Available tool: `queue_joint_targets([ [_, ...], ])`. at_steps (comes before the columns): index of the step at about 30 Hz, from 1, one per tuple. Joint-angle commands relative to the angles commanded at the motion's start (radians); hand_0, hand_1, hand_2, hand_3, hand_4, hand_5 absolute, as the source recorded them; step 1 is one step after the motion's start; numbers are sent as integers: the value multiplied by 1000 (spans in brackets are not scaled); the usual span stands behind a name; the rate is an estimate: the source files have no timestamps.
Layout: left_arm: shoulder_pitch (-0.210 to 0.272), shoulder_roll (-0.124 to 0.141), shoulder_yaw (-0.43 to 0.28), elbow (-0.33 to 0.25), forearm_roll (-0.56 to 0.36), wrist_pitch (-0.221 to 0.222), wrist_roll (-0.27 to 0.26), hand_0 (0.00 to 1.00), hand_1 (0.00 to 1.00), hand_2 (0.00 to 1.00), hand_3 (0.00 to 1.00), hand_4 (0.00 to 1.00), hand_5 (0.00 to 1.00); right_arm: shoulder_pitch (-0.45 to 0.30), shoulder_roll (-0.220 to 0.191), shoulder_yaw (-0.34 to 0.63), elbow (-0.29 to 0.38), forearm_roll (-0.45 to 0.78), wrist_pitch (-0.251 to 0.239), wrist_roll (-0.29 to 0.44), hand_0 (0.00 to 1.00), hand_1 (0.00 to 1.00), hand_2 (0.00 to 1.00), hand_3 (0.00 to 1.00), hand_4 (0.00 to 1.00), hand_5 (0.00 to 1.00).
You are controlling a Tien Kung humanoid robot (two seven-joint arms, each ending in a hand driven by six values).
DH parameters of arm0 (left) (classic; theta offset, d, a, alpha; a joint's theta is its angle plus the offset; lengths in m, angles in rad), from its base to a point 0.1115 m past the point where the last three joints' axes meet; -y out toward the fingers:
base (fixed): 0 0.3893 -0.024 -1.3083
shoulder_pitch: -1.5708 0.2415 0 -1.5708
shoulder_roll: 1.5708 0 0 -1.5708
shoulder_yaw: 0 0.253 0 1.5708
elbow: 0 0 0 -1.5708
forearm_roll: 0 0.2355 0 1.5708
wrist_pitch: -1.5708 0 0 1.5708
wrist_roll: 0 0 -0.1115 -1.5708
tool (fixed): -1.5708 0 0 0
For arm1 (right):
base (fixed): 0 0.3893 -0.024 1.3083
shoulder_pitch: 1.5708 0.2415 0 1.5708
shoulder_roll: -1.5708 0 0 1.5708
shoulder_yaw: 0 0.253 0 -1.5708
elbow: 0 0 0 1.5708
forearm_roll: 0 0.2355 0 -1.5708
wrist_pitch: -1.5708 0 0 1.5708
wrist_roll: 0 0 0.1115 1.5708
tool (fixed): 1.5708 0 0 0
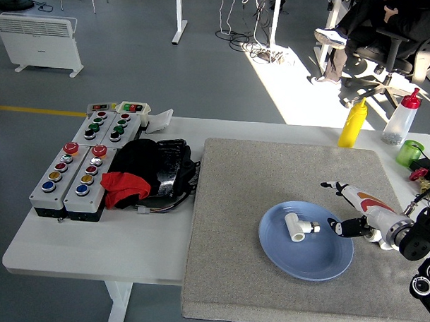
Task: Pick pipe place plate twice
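You see a white T-shaped pipe (297, 227) lying in the blue plate (324, 260), left of centre. Your right robot hand (349, 210) hovers just beyond the plate's right rim, fingers spread, empty.

A grey floor (133, 66) fills the upper half of the frame, marked w/ a yellow line (33, 110) at mid left. A white panel heater (39, 42) is seen at upper left. White desk legs (180, 18) and tangled cables (247, 42) are seen at top centre. A bright sunlight patch (302, 86) is cast on the floor right of centre. At upper right a seated person (347, 31) is partly shown on a black office chair (395, 58). The white table (92, 248) occupies the lower part, covered at centre-right by a grey mat (271, 170).
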Motion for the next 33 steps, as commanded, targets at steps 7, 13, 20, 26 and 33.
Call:
queue_joint_targets([
  [7, 0, 1, -2, -1, 1, 1, 0, 653, 610, 601, 597, 301, 998, -41, -40, 116, -59, -33, 27, -15, 986, 912, 987, 926, 658, 89],
  [13, -1, 0, -3, -1, 3, 1, 0, 652, 611, 600, 596, 302, 998, -62, -49, 143, -108, -19, 33, -10, 990, 916, 987, 927, 686, 111],
  [20, -1, -1, -1, -1, 1, 1, 0, 652, 610, 600, 596, 302, 998, -73, -41, 123, -146, 22, 27, 17, 998, 922, 990, 936, 715, 146],
  [26, 1, -3, 4, -1, -5, 3, 0, 653, 610, 602, 597, 302, 998, -69, -31, 102, -204, 62, -12, 83, 998, 921, 994, 941, 765, 195],
  [33, 5, -5, 6, -3, -3, 2, 0, 653, 610, 601, 598, 302, 998, -60, -15, 84, -248, 91, -58, 119, 998, 922, 996, 944, 761, 192],
])
